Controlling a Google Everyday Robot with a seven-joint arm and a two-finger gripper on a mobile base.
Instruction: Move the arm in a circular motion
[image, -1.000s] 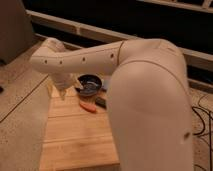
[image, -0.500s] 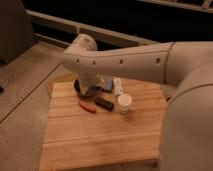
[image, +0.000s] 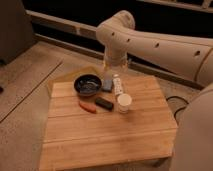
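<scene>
The cream arm (image: 165, 47) reaches in from the right across the top of the view, its thick segments marked with small dark holes. It bends at a rounded joint (image: 117, 25) and drops toward the far edge of the wooden table (image: 105, 137). The gripper (image: 114, 67) hangs at the end of that drop, just above and behind a white bottle (image: 117, 84) and a small blue object (image: 107, 84). It holds nothing that I can see.
On the table's far half stand a dark bowl (image: 87, 84) and a white cup (image: 124, 102), with a black block (image: 104, 103) and a red-orange object (image: 87, 107) lying by them. A speckled floor lies to the left. A dark wall and ledge run behind.
The arm has swung up and to the right, from low over the table's left side to the back right. The bowl and other objects now show fully.
</scene>
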